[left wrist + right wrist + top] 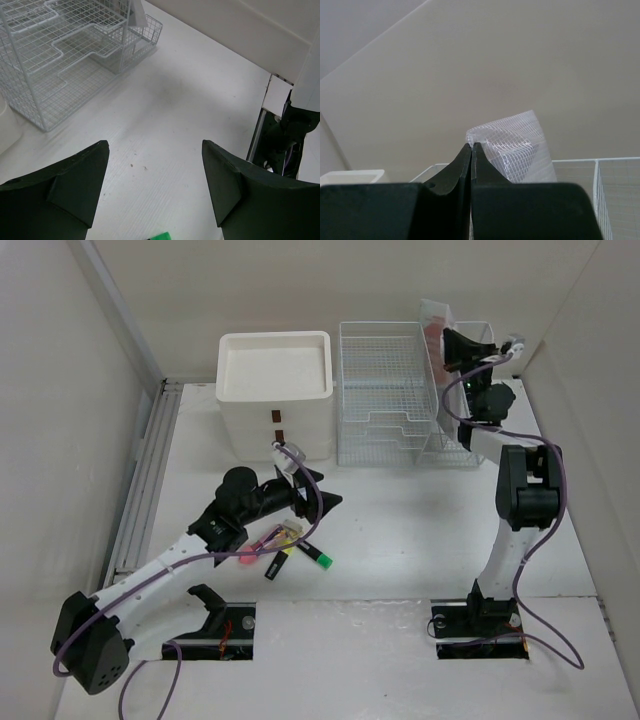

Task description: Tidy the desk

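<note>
The white desk (400,510) holds a small heap of highlighters and pens (290,545) near its middle left. My left gripper (322,496) hovers just beyond that heap, open and holding nothing. In the left wrist view its fingers (155,145) stand wide apart over bare desk (190,90), with a green cap (161,236) at the bottom edge. My right gripper (447,346) is raised at the back right, shut on the edge of a clear mesh pouch (436,318). The pouch (517,145) rises behind the closed tips of the right gripper (471,146).
A white drawer unit (275,390) with brown handles stands at the back left. Beside it is a white wire-mesh rack (390,390), seen close by as the rack (60,60) in the left wrist view. Beige walls close in the desk on three sides.
</note>
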### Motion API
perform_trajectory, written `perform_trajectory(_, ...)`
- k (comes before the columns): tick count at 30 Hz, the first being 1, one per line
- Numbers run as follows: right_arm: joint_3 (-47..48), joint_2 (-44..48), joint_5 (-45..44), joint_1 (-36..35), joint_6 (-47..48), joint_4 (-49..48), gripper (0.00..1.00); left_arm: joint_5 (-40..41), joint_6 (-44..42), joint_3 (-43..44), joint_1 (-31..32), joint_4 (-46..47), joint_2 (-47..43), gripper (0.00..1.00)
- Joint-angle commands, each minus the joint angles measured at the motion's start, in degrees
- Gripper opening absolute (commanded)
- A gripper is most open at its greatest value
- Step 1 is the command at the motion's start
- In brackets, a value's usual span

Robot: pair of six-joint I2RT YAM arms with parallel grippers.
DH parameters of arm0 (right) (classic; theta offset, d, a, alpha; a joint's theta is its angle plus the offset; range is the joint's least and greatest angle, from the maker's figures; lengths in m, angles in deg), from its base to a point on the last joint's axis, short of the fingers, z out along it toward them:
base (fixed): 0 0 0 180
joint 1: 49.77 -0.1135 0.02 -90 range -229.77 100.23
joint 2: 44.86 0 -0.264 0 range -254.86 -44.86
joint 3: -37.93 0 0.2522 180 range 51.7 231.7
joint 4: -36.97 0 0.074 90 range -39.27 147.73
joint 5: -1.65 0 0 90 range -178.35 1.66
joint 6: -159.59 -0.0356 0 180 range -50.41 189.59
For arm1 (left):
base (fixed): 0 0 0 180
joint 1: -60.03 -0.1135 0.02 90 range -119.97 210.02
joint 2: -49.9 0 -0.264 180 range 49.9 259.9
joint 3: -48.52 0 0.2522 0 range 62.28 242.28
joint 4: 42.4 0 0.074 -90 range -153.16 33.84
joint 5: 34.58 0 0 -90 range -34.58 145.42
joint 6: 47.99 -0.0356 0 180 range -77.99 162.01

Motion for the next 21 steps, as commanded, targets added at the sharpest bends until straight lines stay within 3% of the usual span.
perform_trajectory(1,-3.10,0.48,2.50,0.74,-0.58,-21.16,0.00,-0.64,-0.60,2.50,0.26,3.22,0.25,0.72)
perform_trajectory(3,-4.95,1.28,3.21,1.26,-0.59,-21.16,0.02,-0.65,-0.60,1.98,0.26,4.54,0.25,0.72)
perform_trajectory(5,-6.00,2.41,3.91,1.79,-0.59,-21.16,0.12,-1.35,-0.60,1.97,0.26,5.33,0.86,0.72)
perform_trajectory(7,-7.06,3.03,4.52,1.79,-0.59,-21.16,0.33,-1.97,-0.07,1.97,0.26,5.95,1.48,0.72)
perform_trajectory(9,-7.06,3.56,5.06,2.32,-0.59,-20.63,0.40,-2.58,-0.07,1.97,0.26,6.48,1.48,0.72)
perform_trajectory(10,-7.58,4.08,5.06,2.32,-0.59,-19.85,0.50,-2.58,-0.07,1.45,0.26,6.48,1.48,0.72)
perform_trajectory(11,-7.59,4.96,5.06,2.32,-0.59,-19.23,0.53,-2.58,-0.07,1.44,0.26,6.48,1.48,0.72)
perform_trajectory(21,-4.08,10.32,8.31,3.46,4.40,-0.72,0.55,-2.58,-0.07,-0.92,0.26,7.01,-1.60,0.72)
